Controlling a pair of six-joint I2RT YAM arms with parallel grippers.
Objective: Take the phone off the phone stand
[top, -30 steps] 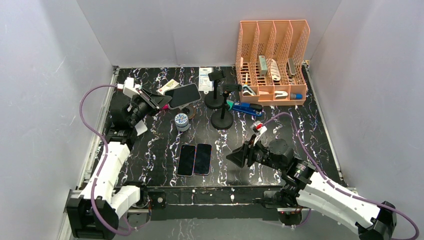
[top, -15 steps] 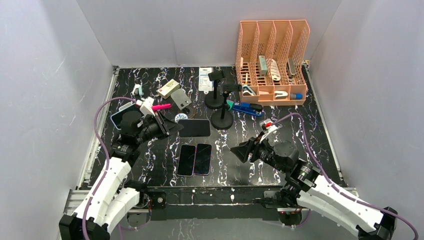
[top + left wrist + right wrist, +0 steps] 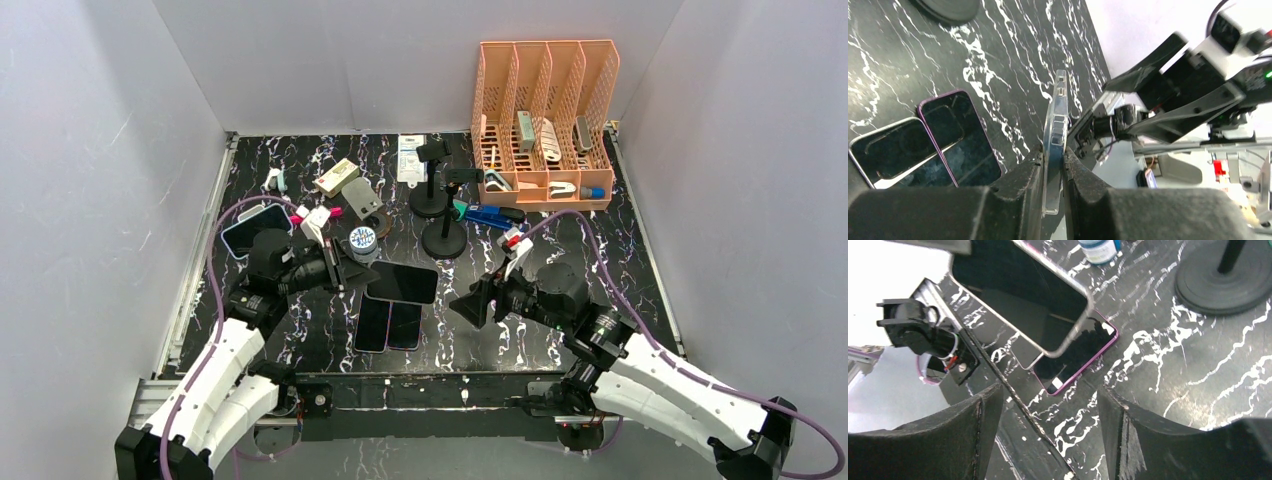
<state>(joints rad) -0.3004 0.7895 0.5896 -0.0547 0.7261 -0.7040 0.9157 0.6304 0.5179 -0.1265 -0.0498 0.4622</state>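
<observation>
My left gripper (image 3: 362, 275) is shut on a dark phone (image 3: 402, 283) in a clear case and holds it flat above the table, over the far ends of two phones (image 3: 388, 322) that lie side by side near the front. In the left wrist view the held phone (image 3: 1055, 120) stands edge-on between my fingers (image 3: 1020, 190). Two black phone stands (image 3: 443, 225) stand behind, both without a phone. My right gripper (image 3: 470, 305) is open and empty, just right of the phones. Its wrist view shows the held phone (image 3: 1018, 295) above a purple-edged phone (image 3: 1080, 352).
A peach desk organiser (image 3: 545, 125) with small items stands at the back right, with a blue stapler (image 3: 495, 216) in front of it. A small jar (image 3: 362, 240), a box (image 3: 337, 176) and another phone (image 3: 255, 225) lie at the left. White walls enclose the table.
My left gripper has carried the phone from the back left to the front centre, above the two flat phones. My right gripper has shifted slightly and stays open.
</observation>
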